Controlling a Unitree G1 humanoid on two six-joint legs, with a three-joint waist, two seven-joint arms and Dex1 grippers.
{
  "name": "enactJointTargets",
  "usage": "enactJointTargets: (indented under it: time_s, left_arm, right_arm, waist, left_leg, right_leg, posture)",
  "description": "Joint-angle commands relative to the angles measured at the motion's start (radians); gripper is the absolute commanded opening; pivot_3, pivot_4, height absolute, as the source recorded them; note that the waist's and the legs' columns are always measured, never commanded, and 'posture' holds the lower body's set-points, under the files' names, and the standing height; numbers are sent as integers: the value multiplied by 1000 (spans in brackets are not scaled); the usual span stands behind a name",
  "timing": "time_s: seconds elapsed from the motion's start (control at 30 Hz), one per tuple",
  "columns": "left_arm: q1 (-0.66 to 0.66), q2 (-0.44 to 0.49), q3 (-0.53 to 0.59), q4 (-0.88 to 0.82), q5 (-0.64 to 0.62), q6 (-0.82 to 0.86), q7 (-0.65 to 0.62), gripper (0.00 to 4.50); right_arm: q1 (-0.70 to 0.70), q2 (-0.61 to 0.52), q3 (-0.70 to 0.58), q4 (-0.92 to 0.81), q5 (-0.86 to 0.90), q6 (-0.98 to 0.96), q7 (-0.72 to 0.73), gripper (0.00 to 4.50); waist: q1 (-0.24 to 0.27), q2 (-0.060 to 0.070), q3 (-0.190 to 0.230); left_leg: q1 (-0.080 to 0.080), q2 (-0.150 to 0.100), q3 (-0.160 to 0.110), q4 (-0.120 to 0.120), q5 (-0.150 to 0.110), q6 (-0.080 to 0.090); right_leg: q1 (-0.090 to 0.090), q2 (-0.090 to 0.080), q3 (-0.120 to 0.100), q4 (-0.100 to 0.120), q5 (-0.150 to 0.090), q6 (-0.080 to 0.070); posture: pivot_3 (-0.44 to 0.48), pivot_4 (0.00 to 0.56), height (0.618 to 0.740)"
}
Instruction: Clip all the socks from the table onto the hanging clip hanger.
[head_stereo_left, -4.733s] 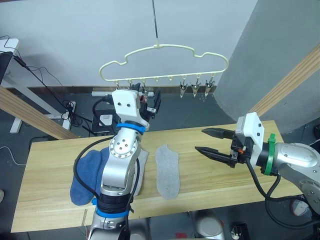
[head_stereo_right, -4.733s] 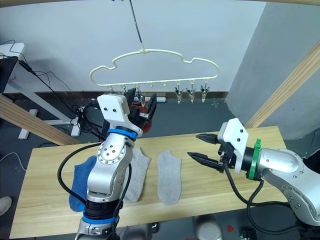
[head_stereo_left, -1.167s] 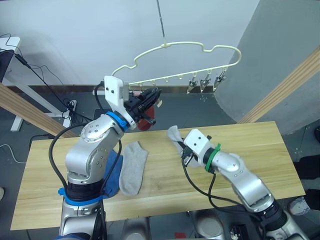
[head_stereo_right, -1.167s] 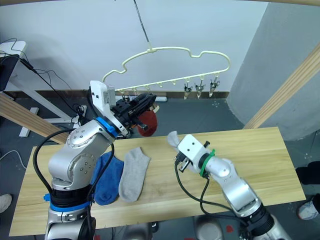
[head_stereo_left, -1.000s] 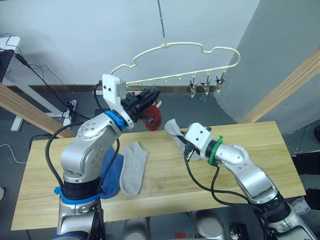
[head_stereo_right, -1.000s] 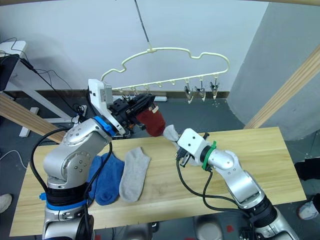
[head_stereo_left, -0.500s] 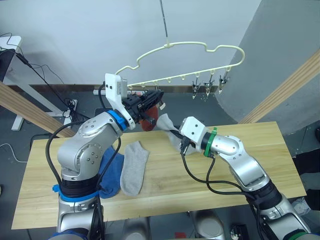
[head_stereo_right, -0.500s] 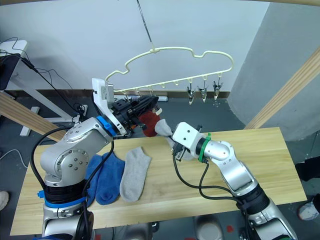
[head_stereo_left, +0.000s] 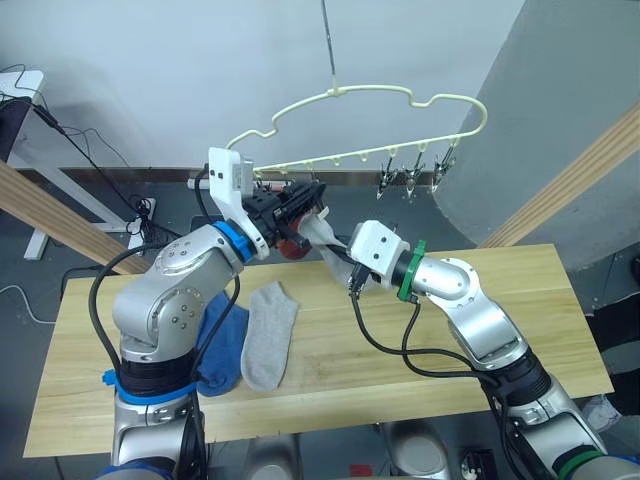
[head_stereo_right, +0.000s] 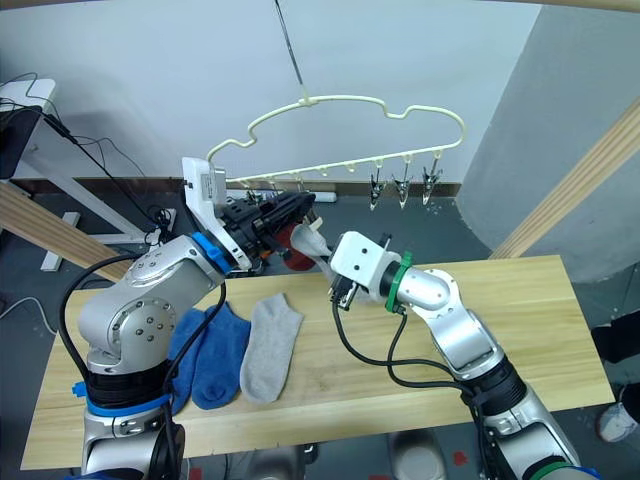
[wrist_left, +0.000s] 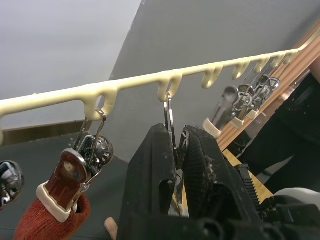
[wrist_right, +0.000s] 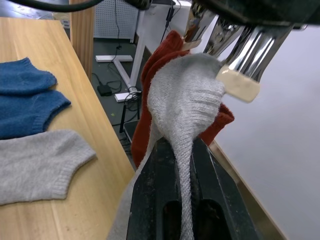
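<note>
Grey sock (wrist_right: 186, 95) pinched in right gripper (wrist_right: 178, 150) jaws

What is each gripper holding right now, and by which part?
Right gripper: a grey sock, pinched along its length. Left gripper: a metal clip on the clip hanger.

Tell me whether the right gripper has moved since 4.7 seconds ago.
Yes. The right gripper, shut on a grey sock, went from above the table's right part leftward and down.
</note>
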Motion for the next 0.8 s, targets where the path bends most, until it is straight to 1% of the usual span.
enactJointTargets:
  time_s: [0.03, 0.13, 0.27, 0.33, 0.37, 0.6, 0.67, 0.7, 0.73, 0.8]
  left_arm:
    - [12, 8, 0, -51, -22, -9, -10, 190]
    - [21, 27, -13, -57, 0, -11, -13, 190]
    - [31, 31, -5, -58, -9, -19, -11, 190]
    - [37, 40, -7, -59, -8, -18, -17, 900]
    - [39, 42, -7, -60, -8, -19, -19, 1110]
    - [50, 57, -10, -70, -1, -21, -15, 3220]
    - [58, 69, -12, -77, 1, -26, -24, 3797]
    - [62, 73, -13, -79, 3, -28, -26, 3829]
    - [66, 83, -15, -83, 10, -30, -28, 3829]
    - [82, 93, -16, -89, 22, -36, -28, 3829]
  right_arm:
    - [-11, 12, -18, -11, -10, -30, -14, 0]
    - [-19, 22, -22, -2, -10, -38, -18, 0]
    - [-20, 31, -21, 4, -14, -35, -20, 0]
    - [-19, 38, -20, 6, -14, -28, -20, 0]
    - [-20, 41, -21, 6, -15, -27, -20, 0]
    - [-16, 61, -36, 5, 8, -12, -7, 0]
    - [-14, 58, -37, 2, 11, 1, -2, 540]
    - [-14, 56, -36, 1, 12, 7, -1, 779]
    - [-13, 49, -31, -3, 9, 14, 3, 1195]
    - [-5, 23, -20, -16, 0, 20, 24, 1814]
  waist:
    - [0, 0, 0]
    - [0, 0, 0]
    - [0, 0, 0]
    - [0, 0, 0]
    - [0, 0, 0]
    - [0, 0, 0]
    - [0, 0, 0]
    - [0, 0, 0]
    - [0, 0, 0]
    - [0, 0, 0]
  left_leg:
    - [0, 0, 0, 0, 0, 0]
    - [0, 0, 0, 0, 0, 0]
    - [-1, 0, 0, 0, 0, 0]
    - [-1, 1, 0, 0, 0, 0]
    - [-1, 0, 0, 0, 0, 0]
    - [-2, 1, 0, 0, 0, 0]
    - [-2, 1, 0, 0, 0, 0]
    - [-2, 1, 0, 0, 0, 0]
    - [-2, 1, 0, 0, 0, 0]
    - [-2, 1, 0, 0, 0, 0]
  right_leg:
    - [0, 0, 0, 0, 0, 0]
    - [0, 0, 0, 0, 0, 0]
    - [-1, 0, 0, 0, 0, 0]
    - [-1, 0, 0, 0, 0, 0]
    - [-1, 0, 0, 0, 0, 0]
    - [-2, 0, 0, 0, 0, 0]
    - [-2, 0, 0, 0, 0, 0]
    - [-2, 0, 0, 0, 0, 0]
    - [-2, 0, 0, 0, 0, 0]
    - [-2, 0, 0, 0, 0, 0]
  posture:
    - [-265, 358, 740]
    - [-262, 354, 740]
    - [-261, 352, 740]
    - [-261, 352, 740]
    - [-261, 352, 740]
    - [-252, 351, 740]
    - [-252, 351, 740]
    - [-252, 351, 740]
    - [-252, 351, 740]
    - [-253, 345, 740]
